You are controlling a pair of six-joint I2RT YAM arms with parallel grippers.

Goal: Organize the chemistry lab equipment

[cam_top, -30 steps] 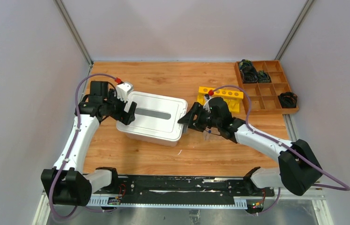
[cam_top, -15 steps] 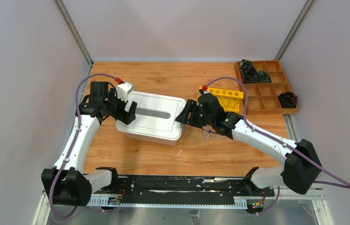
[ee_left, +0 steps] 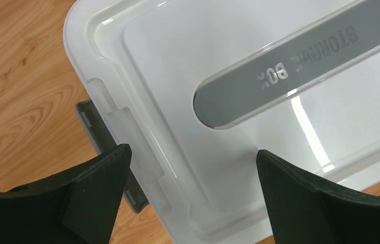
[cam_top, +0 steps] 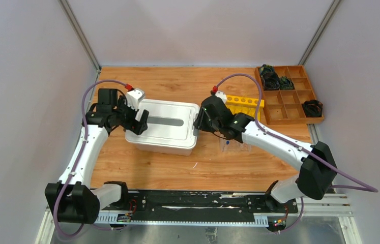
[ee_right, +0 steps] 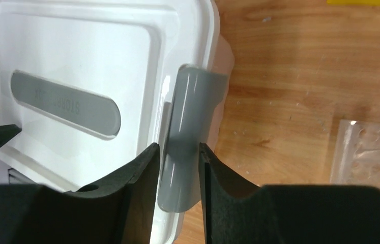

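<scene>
the left arm reached forward and bent inward at the elbow, the left gripper tipped downward with its fingers spread wide apart. the right arm stretched far to the left, wrist low, the right gripper pointing left with its fingers drawn narrow, pinching a grey latch between them.

Bright, even overhead light; soft shadows; glare streaks on storage box lid.
</scene>
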